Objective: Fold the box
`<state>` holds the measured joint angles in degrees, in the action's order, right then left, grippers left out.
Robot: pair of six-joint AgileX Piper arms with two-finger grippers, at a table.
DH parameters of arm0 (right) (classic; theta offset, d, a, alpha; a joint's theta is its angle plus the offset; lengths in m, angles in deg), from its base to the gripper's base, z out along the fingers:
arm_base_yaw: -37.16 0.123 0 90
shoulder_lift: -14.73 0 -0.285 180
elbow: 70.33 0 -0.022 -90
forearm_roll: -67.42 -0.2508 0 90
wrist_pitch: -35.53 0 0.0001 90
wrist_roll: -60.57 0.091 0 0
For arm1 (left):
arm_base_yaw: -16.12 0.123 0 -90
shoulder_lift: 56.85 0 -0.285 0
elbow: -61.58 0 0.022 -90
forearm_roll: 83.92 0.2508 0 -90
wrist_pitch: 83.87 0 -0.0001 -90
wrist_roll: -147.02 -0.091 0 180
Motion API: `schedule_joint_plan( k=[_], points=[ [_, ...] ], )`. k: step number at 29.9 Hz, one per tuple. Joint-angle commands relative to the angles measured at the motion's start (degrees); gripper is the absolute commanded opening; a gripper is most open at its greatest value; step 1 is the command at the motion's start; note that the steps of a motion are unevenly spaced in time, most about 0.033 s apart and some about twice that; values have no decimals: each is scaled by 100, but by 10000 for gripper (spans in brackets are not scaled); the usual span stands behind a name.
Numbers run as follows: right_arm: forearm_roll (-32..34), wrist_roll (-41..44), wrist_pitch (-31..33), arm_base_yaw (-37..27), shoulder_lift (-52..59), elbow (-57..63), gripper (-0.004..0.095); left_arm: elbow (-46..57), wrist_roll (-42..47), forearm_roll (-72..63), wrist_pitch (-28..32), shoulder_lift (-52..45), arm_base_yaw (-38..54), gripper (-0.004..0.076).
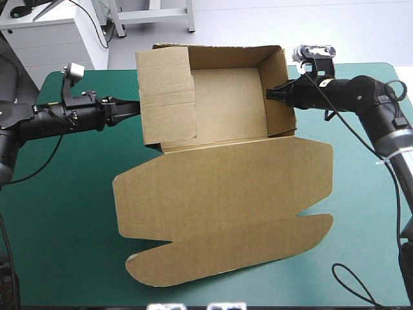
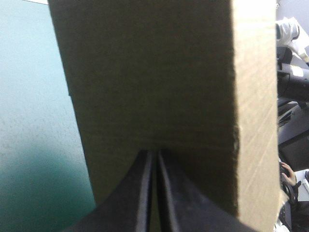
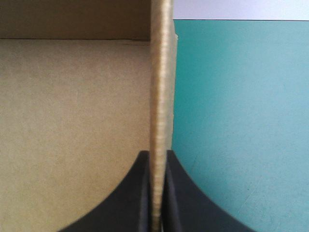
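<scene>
The brown box [image 1: 226,90] stands at the table's far middle as an open tray with its walls raised. Its lid [image 1: 226,194] lies flat toward the near edge. My left gripper [image 1: 135,106] comes in level from the left. In the left wrist view this gripper [image 2: 154,153] is shut, its tips against the outer face of the left wall [image 2: 154,72]. My right gripper [image 1: 270,94] reaches the right wall from the right. In the right wrist view the gripper [image 3: 157,154] is shut on that wall [image 3: 161,72], seen edge-on, with the tray floor [image 3: 72,121] on one side.
The teal-green cover [image 1: 58,213] shows to the left and right of the lid and beside the right wall [image 3: 241,121]. The lid's rounded flaps [image 1: 161,271] reach close to the near edge. The tray's back wall sits at the far edge.
</scene>
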<state>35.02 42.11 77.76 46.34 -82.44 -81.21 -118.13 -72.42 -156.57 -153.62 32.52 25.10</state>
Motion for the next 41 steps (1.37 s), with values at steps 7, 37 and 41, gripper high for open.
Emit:
schedule_joint_plan(
  k=[7,37,41],
  points=[
    [-311,33,-594,115,75,-156,-15,-144,-6,-297,-420,-207,-201,351],
    [2617,1846,-6,1963,-985,-2158,5,-144,1028,2161,339,-207,-233,454],
    [2589,1881,-7,2043,-1092,-2300,5,-144,1239,2653,472,-207,-233,454]
  ],
)
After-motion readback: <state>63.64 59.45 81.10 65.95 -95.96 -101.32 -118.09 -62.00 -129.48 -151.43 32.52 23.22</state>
